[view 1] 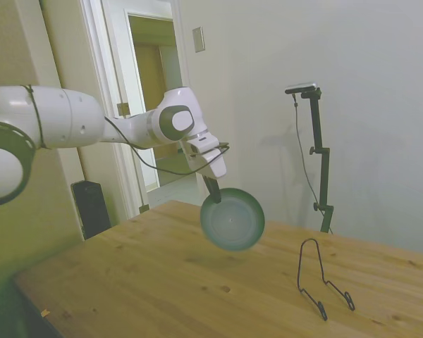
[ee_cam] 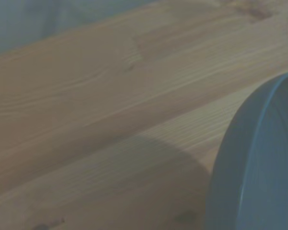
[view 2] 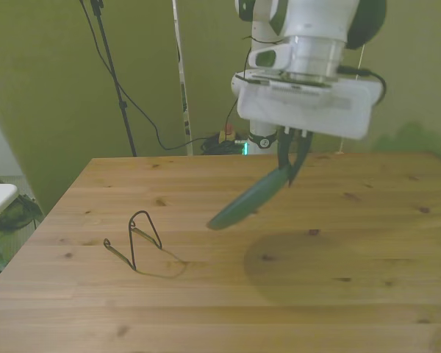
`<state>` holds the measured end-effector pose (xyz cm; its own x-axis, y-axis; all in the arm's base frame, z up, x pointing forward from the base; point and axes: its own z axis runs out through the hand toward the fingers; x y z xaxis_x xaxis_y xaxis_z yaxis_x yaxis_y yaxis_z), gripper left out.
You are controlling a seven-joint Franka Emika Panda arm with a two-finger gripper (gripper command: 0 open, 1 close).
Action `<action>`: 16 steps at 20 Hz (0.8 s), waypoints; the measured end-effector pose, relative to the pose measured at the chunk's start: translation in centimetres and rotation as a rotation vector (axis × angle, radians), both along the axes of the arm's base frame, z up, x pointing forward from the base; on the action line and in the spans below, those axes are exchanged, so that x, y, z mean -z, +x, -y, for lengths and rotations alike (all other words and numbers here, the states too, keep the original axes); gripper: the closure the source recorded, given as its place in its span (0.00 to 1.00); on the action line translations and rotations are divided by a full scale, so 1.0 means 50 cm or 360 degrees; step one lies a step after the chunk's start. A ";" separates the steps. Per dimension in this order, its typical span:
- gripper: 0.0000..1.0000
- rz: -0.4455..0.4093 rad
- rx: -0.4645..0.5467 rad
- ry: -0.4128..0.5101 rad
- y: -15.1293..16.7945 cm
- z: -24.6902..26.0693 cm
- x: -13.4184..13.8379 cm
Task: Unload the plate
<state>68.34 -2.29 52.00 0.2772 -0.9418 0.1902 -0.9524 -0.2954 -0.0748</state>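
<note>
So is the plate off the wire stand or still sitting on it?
Off: the plate hangs from the gripper above the table, and the stand is bare.

A room set up as a robot lab — a white Franka arm works over a wooden table, cables trail down the far wall, and a doorway opens onto a hallway.
</note>
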 end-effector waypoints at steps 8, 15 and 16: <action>1.00 -0.0319 0.0085 -0.0052 0.102 0.001 0.184; 1.00 -0.0402 0.0142 -0.0120 0.130 0.012 0.287; 1.00 -0.0412 0.0147 -0.0127 0.132 0.017 0.300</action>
